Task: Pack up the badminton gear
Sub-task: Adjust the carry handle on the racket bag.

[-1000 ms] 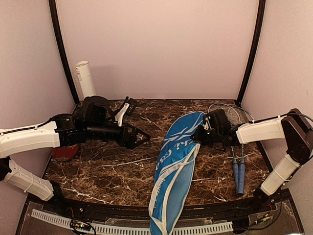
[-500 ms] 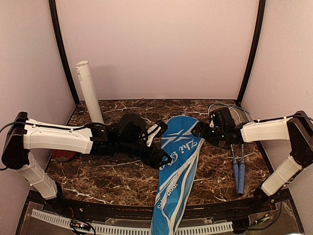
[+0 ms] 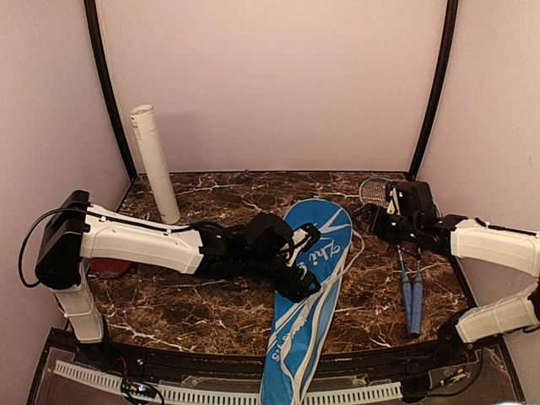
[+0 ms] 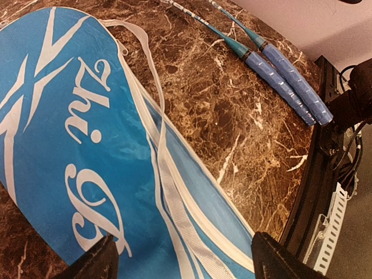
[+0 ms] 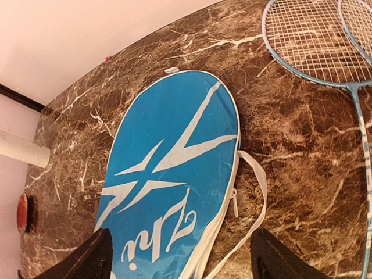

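- Right pincer (image 5: 180, 258): released, nothing between the fingers. A second ago it was clenched on the far rim of the cover. It has since let go and drawn back right, above the racket heads.
- Left pincer (image 4: 183, 261): spread wide and empty, poised over the middle of the cover, having swung in from the far left. It does not touch the fabric.
- Cover (image 3: 291, 346): blue with white lettering, flat on the counter at centre, running far to near, its narrow end hanging over the near edge. A white zip edge and a loose strap run along its right side. It has shifted slightly left since the release.
- Rackets (image 3: 411, 295): two, side by side at right, blue handles near and heads far. They lie apart from the cover, not yet packed.
- Tube (image 3: 153, 164): white, leaning at the far-left wall.
- Red oval object (image 3: 105, 266): at the left edge, half hidden by the left arm.
- Reading: the cover is laid out and freed, so opening it looks like the next job.
- Counter (image 3: 194, 312): brown marble with white veins.
- Room: pale walls (image 3: 270, 84), black corner posts (image 3: 105, 84).
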Controlling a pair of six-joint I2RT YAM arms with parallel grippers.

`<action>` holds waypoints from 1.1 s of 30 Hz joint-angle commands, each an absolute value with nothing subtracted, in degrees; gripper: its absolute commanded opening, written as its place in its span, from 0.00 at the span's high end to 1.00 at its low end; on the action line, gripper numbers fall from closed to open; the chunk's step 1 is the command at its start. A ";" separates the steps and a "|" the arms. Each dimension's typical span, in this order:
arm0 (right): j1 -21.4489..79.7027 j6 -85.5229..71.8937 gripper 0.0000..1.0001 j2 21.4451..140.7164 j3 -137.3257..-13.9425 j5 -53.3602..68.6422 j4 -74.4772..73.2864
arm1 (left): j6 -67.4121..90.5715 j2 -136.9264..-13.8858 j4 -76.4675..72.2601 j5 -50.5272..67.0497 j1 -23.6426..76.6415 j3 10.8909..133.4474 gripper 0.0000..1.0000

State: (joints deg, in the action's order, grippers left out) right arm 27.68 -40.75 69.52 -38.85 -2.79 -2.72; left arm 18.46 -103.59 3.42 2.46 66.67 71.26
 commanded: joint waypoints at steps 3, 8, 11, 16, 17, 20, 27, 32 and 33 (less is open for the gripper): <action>27.39 -38.32 0.31 66.90 -37.43 2.72 -3.77 | 18.36 -105.96 3.46 -2.37 68.20 73.46 0.19; 27.38 -38.78 0.32 65.72 -36.01 3.51 -3.85 | 18.78 -109.92 7.24 -5.86 68.20 76.11 0.18; 27.42 -39.46 0.30 65.03 -34.99 3.00 -3.94 | 19.23 -111.33 7.88 -5.91 68.20 76.39 0.18; 27.41 -40.20 0.30 64.06 -33.33 2.80 -3.87 | 19.46 -112.63 7.25 -4.75 68.18 76.45 0.29; 27.42 -40.31 0.30 63.81 -33.10 2.73 -3.93 | 19.51 -112.79 7.06 -4.44 68.20 76.54 0.31; 27.39 -40.42 0.30 63.40 -32.64 2.35 -4.04 | 19.52 -113.14 6.07 -2.68 68.20 76.44 0.33; 27.42 -40.61 0.31 63.20 -32.15 2.11 -4.05 | 20.02 -115.48 6.64 -0.65 68.20 77.26 0.35; 27.38 -40.69 0.31 63.18 -31.64 1.91 -3.98 | 19.97 -116.76 6.78 -0.23 68.29 77.58 0.40; 27.42 -40.69 0.31 63.21 -31.60 1.88 -3.96 | 19.95 -116.99 6.89 -0.12 68.29 77.60 0.42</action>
